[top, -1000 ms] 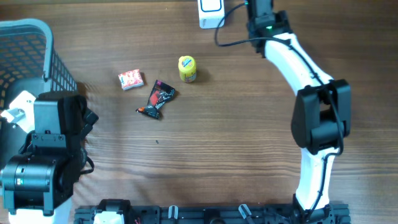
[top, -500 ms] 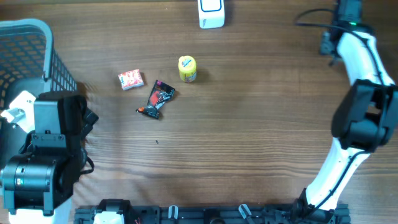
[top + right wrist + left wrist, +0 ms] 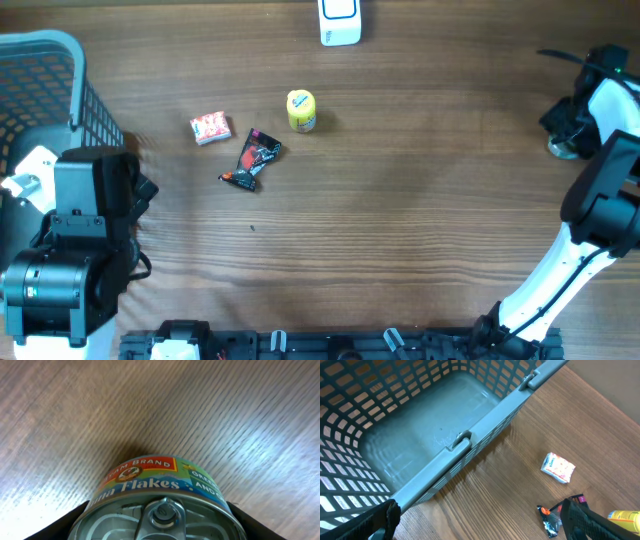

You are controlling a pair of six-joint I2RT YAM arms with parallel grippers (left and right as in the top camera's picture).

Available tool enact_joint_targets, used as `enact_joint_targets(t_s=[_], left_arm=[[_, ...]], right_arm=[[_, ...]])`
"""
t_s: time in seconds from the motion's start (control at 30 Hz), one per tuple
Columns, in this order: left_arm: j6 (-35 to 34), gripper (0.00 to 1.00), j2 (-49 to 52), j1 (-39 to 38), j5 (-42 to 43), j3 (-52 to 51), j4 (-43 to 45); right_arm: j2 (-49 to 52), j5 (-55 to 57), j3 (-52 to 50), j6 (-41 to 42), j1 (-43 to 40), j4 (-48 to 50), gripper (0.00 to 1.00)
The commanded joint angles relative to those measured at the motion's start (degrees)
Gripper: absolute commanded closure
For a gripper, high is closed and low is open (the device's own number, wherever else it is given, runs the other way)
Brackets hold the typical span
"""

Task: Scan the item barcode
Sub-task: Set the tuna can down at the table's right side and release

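Surface: brown wood-grain table, seen from overhead.
Basket: blue-grey slotted basket at the table's left edge.
Left gripper: hangs over the basket's near rim, its fingers spread wide apart.
Right gripper: at the table's far right edge; its dark fingers press on either side of the tuna can.
Tuna can: pull-tab lid faces the wrist camera, the "Tuna Flakes" label shows, close over the wood; whether it touches the wood cannot be told.
Scanner: white scanner at the top edge, well apart from the can.
Other items: pink packet, black-and-red wrapper and yellow bottle lie near each other, left of centre.
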Motion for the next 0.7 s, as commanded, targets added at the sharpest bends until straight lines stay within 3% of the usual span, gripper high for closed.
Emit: enact_joint_targets(t_s=[0.0, 0.03, 0.07, 0.1, 0.47, 0.67], left_arm=[[-0.3, 0.00, -0.4, 0.4, 0.4, 0.4, 0.0], [-0.3, 0.00, -0.4, 0.4, 0.4, 0.4, 0.0], [-0.3, 0.00, -0.4, 0.4, 0.4, 0.4, 0.0], [-0.3, 0.00, -0.4, 0.4, 0.4, 0.4, 0.0], [-0.2, 0.00, -0.4, 0.4, 0.4, 0.4, 0.0], [0.0, 0.00, -0.4, 0.4, -0.3, 0.4, 0.0]], right_arm=[[-2.1, -0.9, -2.5, 3.7, 0.1, 1.3, 0.31], [-2.1, -1.0, -3.1, 4.2, 0.1, 1.8, 0.29], [-2.1, -0.9, -4.0, 4.2, 0.2, 2.3, 0.18], [-2.1, -0.9, -4.3, 4.2, 0.2, 2.4, 0.01], [-2.6, 0.7, -4.7, 9.4, 2.7, 0.3, 0.00], [-7.5, 4.5, -4.7, 14.6, 9.3, -2.1, 0.00]])
